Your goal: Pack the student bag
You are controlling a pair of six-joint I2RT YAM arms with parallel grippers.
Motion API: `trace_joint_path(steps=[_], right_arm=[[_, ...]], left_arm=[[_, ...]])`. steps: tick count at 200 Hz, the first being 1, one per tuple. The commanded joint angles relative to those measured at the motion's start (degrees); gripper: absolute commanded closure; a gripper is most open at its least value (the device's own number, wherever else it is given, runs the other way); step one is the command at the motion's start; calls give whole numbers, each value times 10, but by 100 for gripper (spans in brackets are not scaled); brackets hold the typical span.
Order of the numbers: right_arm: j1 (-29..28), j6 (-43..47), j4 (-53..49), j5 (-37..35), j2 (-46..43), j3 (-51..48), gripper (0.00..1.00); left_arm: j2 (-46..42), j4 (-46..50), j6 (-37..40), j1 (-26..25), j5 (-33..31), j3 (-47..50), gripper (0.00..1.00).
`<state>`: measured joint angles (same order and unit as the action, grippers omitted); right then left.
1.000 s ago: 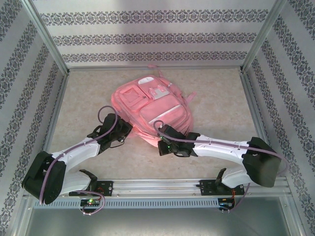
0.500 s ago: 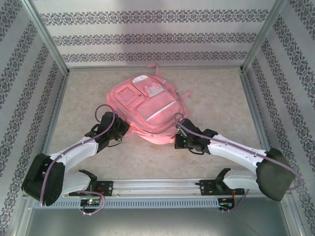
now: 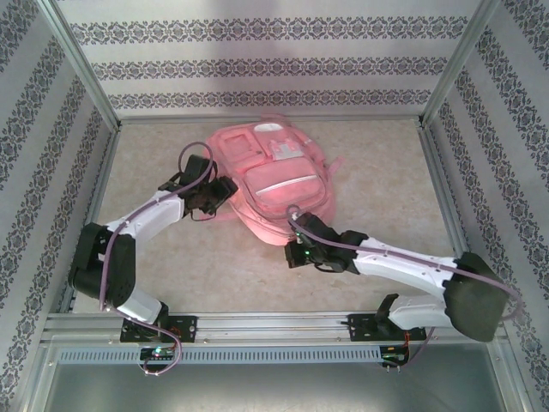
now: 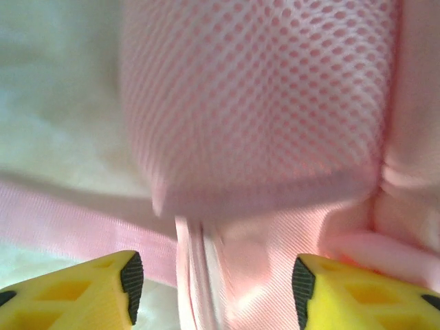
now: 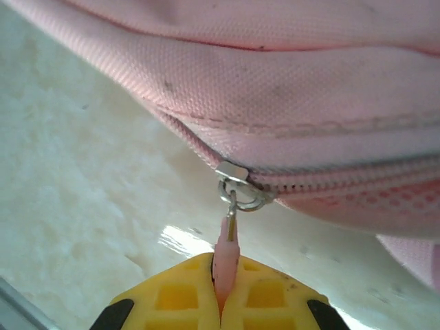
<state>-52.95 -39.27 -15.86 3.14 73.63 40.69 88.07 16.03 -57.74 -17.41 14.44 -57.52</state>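
The student bag (image 3: pixel 274 176), a large pink backpack, lies flat mid-table with its front pockets up. My left gripper (image 3: pixel 225 190) is at the bag's left side. In the left wrist view it (image 4: pixel 213 287) stands open, its yellow fingers (image 4: pixel 103 292) apart, with pink strap fabric (image 4: pixel 261 268) between them and untouched. Above that is the mesh side pocket (image 4: pixel 261 103). My right gripper (image 3: pixel 296 251) is at the bag's near edge, shut (image 5: pixel 221 299) on the pink zipper pull (image 5: pixel 225 251). The pull hangs from the metal slider (image 5: pixel 237 182) of the closed-looking zipper (image 5: pixel 344 180).
Patterned walls with metal posts (image 3: pixel 81 77) enclose the beige table (image 3: pixel 386 180) on three sides. A metal rail (image 3: pixel 274 324) runs along the near edge. Bare tabletop lies to the bag's right and in front of it.
My left gripper has opened and moved up along the bag's left side. The right gripper has shifted right and then back left along the near edge, still holding the zipper pull. The bag has turned and shifted.
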Motion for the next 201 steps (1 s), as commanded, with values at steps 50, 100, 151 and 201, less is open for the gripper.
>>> trace_joint_path(steps=[50, 100, 151, 201], right_arm=[[-42, -57, 106, 25, 111, 104, 100], [-49, -56, 109, 35, 153, 139, 100], [-52, -56, 105, 33, 156, 137, 100], [-55, -59, 108, 29, 151, 126, 100]], left_arm=[[-200, 77, -64, 2, 56, 92, 33], [-242, 15, -148, -44, 102, 165, 33], [-206, -51, -151, -73, 86, 168, 37], [-140, -118, -154, -83, 83, 165, 53]])
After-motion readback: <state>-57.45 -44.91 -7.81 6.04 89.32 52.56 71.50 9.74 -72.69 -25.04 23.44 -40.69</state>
